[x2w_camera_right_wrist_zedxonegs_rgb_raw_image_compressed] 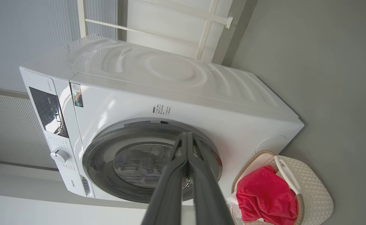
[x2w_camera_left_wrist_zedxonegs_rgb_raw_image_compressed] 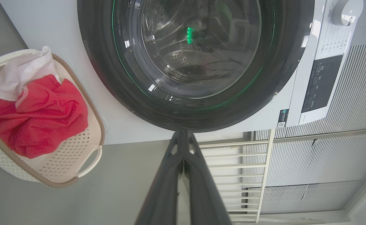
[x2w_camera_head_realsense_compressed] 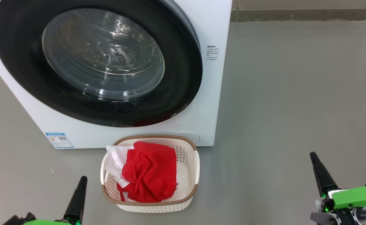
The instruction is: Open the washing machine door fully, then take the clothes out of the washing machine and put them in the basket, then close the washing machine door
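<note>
The clothes [x2w_camera_head_realsense_compressed: 150, 175] lie bunched in the basket [x2w_camera_head_realsense_compressed: 157, 207], red fabric with a white part on the left side, filling most of it. I see the basket on the grey floor [x2w_camera_head_realsense_compressed: 279, 93] just in front of the washing machine [x2w_camera_head_realsense_compressed: 214, 93], whose washing machine door [x2w_camera_head_realsense_compressed: 23, 62] sits flush against the front. My left gripper [x2w_camera_head_realsense_compressed: 83, 180] hangs just left of the basket, fingers pressed together and holding nothing. My right gripper [x2w_camera_head_realsense_compressed: 314, 159] is well off to the right, likewise clenched and empty.
</note>
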You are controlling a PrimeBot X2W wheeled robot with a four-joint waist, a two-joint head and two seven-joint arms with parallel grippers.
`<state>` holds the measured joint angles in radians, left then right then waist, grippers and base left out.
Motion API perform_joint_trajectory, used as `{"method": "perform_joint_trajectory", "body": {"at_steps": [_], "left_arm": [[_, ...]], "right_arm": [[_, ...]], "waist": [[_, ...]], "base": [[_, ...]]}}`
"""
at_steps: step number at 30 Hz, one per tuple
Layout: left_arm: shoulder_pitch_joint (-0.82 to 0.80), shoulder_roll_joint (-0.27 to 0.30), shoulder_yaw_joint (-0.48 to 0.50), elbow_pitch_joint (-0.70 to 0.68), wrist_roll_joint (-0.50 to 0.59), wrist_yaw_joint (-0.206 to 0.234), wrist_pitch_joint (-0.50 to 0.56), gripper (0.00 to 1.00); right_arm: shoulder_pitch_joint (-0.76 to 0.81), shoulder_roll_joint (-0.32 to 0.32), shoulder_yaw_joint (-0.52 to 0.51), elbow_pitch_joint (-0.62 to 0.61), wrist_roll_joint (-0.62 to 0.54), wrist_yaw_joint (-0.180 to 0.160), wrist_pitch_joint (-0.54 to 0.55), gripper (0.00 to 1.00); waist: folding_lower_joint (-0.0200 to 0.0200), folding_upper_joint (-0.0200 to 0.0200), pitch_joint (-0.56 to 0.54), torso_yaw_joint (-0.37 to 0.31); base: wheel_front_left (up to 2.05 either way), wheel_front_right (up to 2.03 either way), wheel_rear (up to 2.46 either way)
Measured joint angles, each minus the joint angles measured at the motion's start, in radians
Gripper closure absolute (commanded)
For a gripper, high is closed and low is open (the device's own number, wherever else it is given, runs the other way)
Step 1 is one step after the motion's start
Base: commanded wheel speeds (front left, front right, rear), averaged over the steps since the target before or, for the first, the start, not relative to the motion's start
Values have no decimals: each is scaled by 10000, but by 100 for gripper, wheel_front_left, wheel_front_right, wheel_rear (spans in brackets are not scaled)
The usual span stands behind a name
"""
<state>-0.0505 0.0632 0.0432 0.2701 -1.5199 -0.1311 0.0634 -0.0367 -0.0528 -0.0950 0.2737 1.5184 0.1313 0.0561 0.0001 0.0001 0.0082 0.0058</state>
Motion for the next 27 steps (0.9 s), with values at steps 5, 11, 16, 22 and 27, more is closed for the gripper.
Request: {"method": "perform_joint_trajectory", "body": {"at_steps": [5,11,16,22,27], "left_arm": [[-74,-33,73,0,-320,0,150,100],[-161,-107,151,-4,-884,0,320,100],[-162,-111,169,-2,-955,0,320,100],[-162,-115,180,-2,-955,0,322,100],[-162,-138,190,-2,-955,0,322,100]], "right_arm": [[-99,-6,-33,-10,445,-12,151,100],[-174,-12,-81,-10,1035,-12,297,100],[-250,-12,-100,-12,1041,-12,324,100],[-250,-12,-113,-13,1039,-12,336,100],[-250,-12,-132,-13,1039,-12,336,100]], "waist": [[0,0,-22,-25],[0,0,-52,-59],[0,-1,-51,-59],[0,0,-51,-58],[0,0,-51,-58]], "base": [[0,0,0],[0,0,0],[0,0,0],[0,0,0],[0,0,0]]}}
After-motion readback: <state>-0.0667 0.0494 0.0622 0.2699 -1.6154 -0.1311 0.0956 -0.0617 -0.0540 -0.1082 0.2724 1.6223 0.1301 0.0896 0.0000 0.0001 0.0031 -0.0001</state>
